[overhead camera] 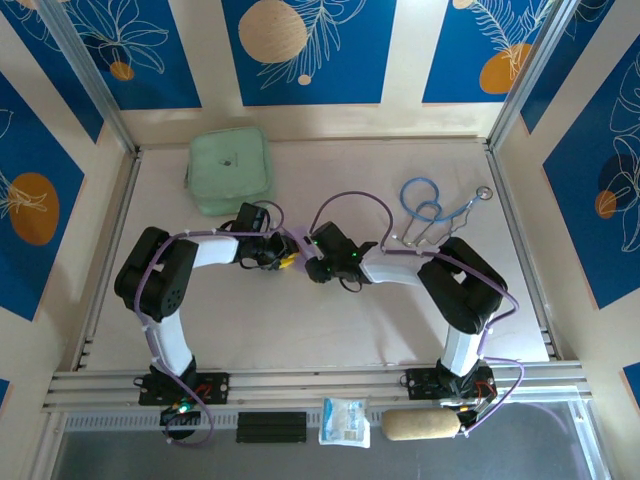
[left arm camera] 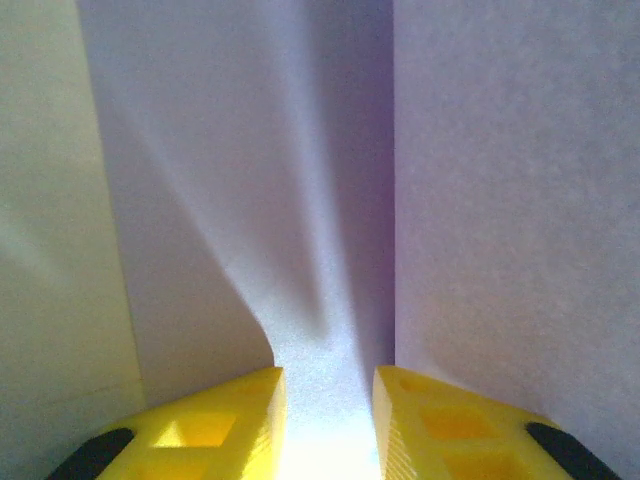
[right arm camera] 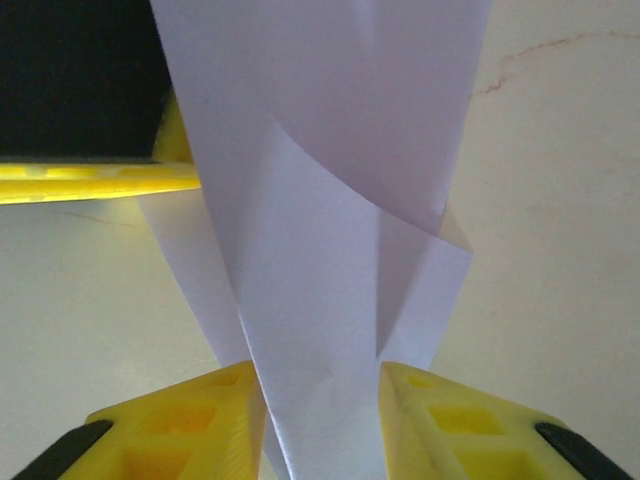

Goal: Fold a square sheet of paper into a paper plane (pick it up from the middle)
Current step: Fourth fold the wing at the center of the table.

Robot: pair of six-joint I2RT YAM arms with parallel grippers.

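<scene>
A pale lilac sheet of paper (overhead camera: 296,243), already creased into overlapping flaps, is seen below and to the right of the mint-green pouch (overhead camera: 230,170). It is flanked by the left gripper (overhead camera: 287,260) on the side nearer the pouch and the right gripper (overhead camera: 312,268) on the side farther from it. The paper is straddled by each gripper's yellow fingers (right arm camera: 180,430), which are set partly apart; it is being let go by both.
</scene>
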